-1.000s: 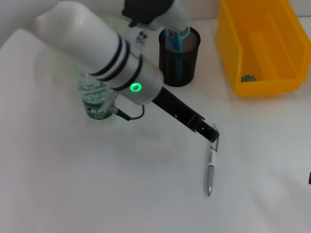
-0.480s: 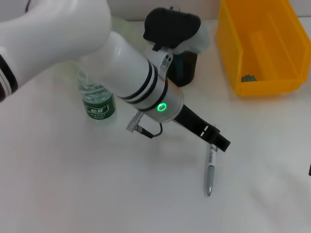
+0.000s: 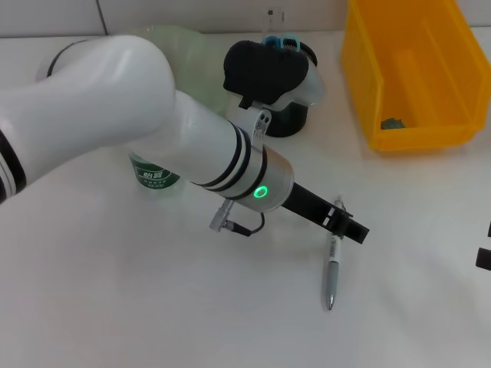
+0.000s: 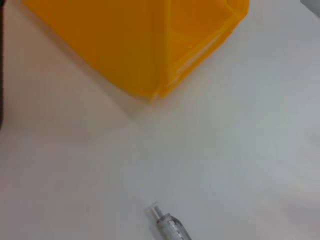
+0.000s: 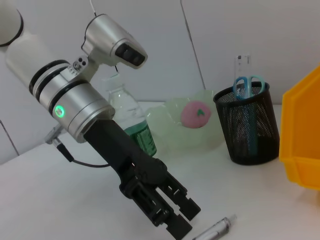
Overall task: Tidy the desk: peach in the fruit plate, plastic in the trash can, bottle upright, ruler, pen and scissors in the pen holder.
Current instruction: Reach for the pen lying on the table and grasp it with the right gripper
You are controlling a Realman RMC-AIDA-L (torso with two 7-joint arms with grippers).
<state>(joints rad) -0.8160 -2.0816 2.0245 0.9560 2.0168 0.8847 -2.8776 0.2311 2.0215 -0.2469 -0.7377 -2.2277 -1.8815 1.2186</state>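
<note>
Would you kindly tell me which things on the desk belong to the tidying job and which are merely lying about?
Job: pen under the left gripper; pen holder holding scissors and ruler; upright bottle; peach in the plate; yellow bin.
Lying about: nothing I can see. The right gripper is barely in view.

My glossy white left arm (image 3: 153, 107) wears several black bands, a green glowing ring light, a thin black cable, then my black ribbed left gripper (image 5: 172, 212).
</note>
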